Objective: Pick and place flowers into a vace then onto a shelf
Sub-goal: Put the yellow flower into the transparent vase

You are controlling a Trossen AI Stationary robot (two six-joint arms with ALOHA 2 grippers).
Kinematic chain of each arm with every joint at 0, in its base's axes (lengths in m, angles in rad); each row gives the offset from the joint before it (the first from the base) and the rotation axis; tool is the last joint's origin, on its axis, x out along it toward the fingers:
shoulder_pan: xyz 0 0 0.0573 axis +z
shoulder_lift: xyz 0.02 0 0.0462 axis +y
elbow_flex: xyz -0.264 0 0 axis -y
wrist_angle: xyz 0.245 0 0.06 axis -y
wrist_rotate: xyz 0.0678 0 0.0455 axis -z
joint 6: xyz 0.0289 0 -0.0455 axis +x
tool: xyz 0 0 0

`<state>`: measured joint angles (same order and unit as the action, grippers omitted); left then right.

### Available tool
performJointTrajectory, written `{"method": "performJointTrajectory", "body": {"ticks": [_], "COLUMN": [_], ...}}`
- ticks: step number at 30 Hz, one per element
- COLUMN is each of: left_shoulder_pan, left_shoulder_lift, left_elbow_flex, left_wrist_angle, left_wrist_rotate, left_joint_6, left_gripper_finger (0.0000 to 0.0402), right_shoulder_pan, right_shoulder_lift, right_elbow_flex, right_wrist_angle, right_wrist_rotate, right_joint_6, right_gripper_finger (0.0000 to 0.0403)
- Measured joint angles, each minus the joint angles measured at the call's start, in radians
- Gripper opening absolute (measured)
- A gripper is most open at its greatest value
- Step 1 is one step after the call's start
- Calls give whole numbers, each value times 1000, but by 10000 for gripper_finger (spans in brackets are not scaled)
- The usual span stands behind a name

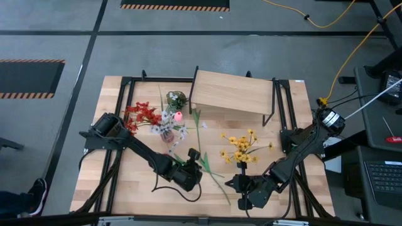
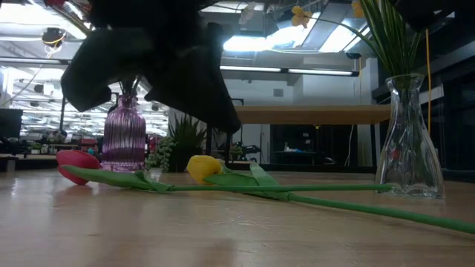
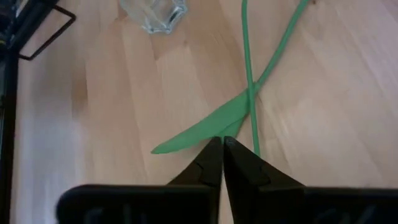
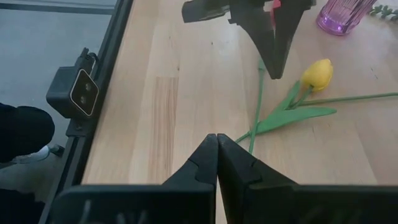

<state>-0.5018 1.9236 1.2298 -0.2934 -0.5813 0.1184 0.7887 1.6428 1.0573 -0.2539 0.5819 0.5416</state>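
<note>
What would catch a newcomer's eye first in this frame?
Probably the two loose tulips crossed on the wood table near its front edge: a yellow tulip and a pink tulip. The shut left gripper hovers right above them. Further right, a clear vase already holds yellow flowers; the shelf stands behind.

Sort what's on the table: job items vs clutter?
Job:
- yellow tulip and pink tulip, lying on the table
- yellow blooms in clear vase
- red and white flowers in purple vase
- shelf

Lying about:
- green leafy bunch
- yellow cable on the floor
</note>
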Motion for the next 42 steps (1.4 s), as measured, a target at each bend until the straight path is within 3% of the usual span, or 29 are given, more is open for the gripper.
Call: {"method": "performJointTrajectory", "body": {"ticks": [21, 32, 36, 42], "left_shoulder_pan": [8, 105, 134, 167], "left_shoulder_lift": [0, 0, 0, 6], "left_elbow_flex": [-10, -10, -10, -12], "left_wrist_angle": [-116, -116, -116, -135], "left_wrist_rotate": [4, 95, 193, 220], "left_joint_6": [86, 76, 76, 73], "left_gripper_finger": [145, 155, 155, 155], "right_shoulder_pan": [0, 0, 0, 0], "right_shoulder_lift": [0, 0, 0, 0], "right_elbow_flex": [0, 0, 0, 0], "right_wrist_angle": [0, 0, 0, -1], "right_wrist_rotate": [0, 0, 0, 1], "right_joint_6": [0, 0, 0, -3], "right_gripper_finger": [9, 10, 10, 10]}}
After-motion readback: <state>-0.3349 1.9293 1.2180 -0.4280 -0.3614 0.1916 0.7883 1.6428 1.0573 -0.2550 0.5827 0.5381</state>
